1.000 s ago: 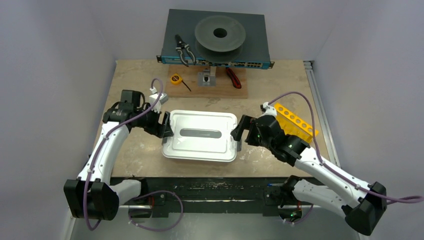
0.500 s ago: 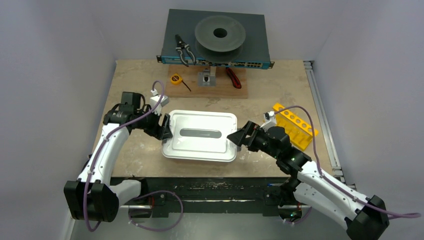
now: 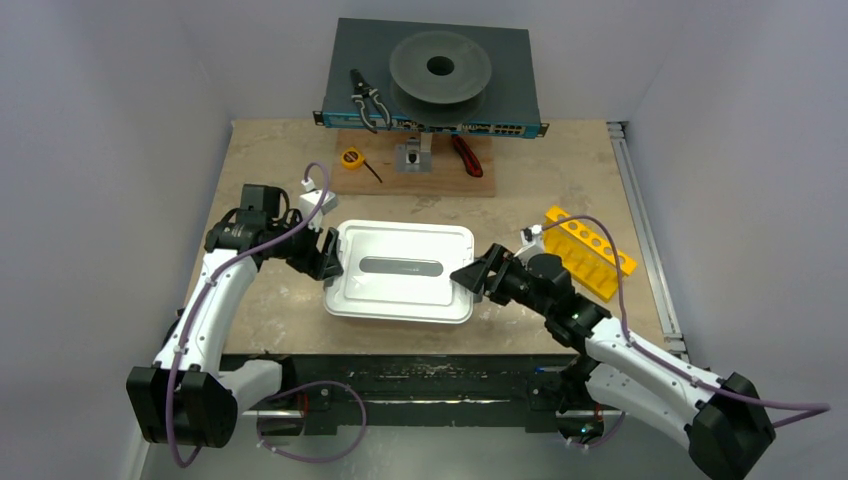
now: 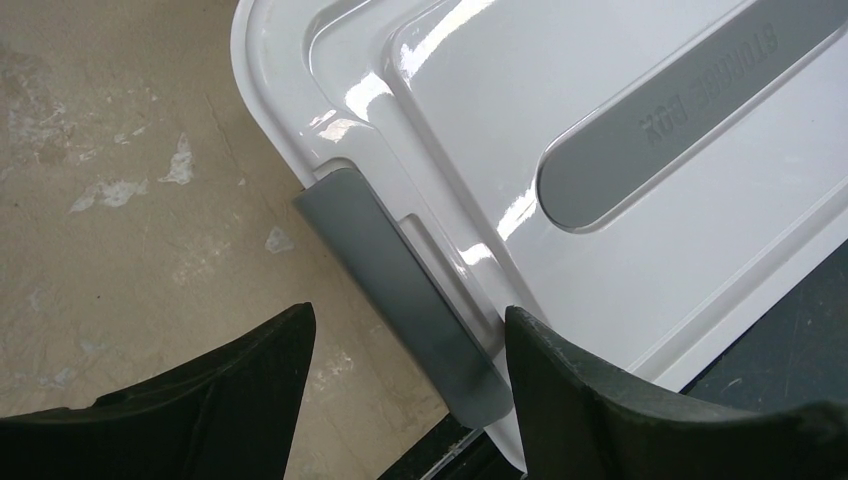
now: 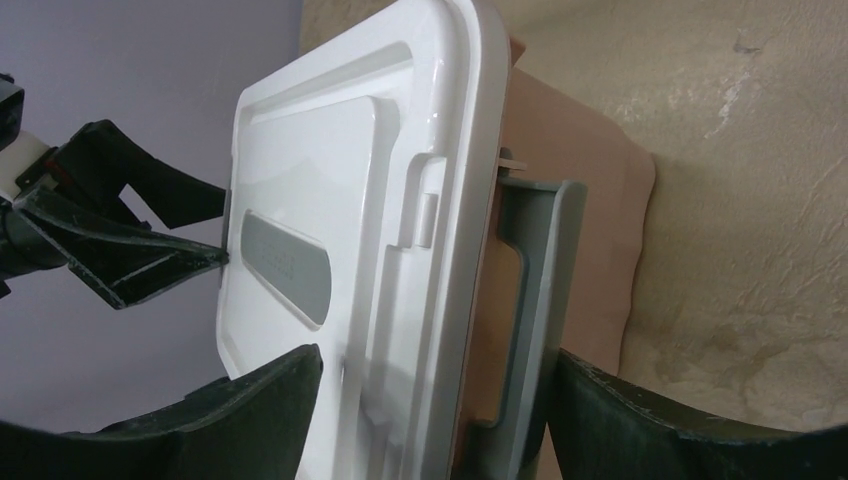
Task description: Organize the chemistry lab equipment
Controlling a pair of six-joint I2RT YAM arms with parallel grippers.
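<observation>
- The table (image 3: 270,300) has a mottled tan top. There is bare room left of the box and between the box and the board behind it. A metal rail (image 3: 640,230) runs along the table's right edge.
- A dark grey unit (image 3: 350,60) with a blue front strip stands at the far edge, with a grey spool (image 3: 440,68) on top.
- The white storage box (image 3: 400,270) lies in the middle, close to the near edge. Its lid is on and hides whatever is inside.
- A wooden board (image 3: 420,175) lies in front of the dark unit.
- The yellow tube rack (image 3: 590,250) stands on the table right of the box, apart from it and near the right rail. Its round holes face up.
- The left gripper (image 4: 405,320) is at the box's left end. Its fingers are spread wide to either side of the left latch (image 4: 400,290) and hold nothing.
- The right gripper (image 5: 435,358) is at the box's right end. Its fingers are also spread, one over the lid and one outside the right latch (image 5: 540,300), with nothing clamped.
- The left latch lies against the lid's end, while the right latch stands off from the rim.
- The grey inlay (image 4: 680,110) in the lid carries raised lettering that is too faint to read.
- The pliers (image 3: 365,100) rest on the dark unit.
- The red-handled tool (image 3: 466,155) lies on the board.
- The yellow tape measure (image 3: 351,158) sits at the board's left end.
</observation>
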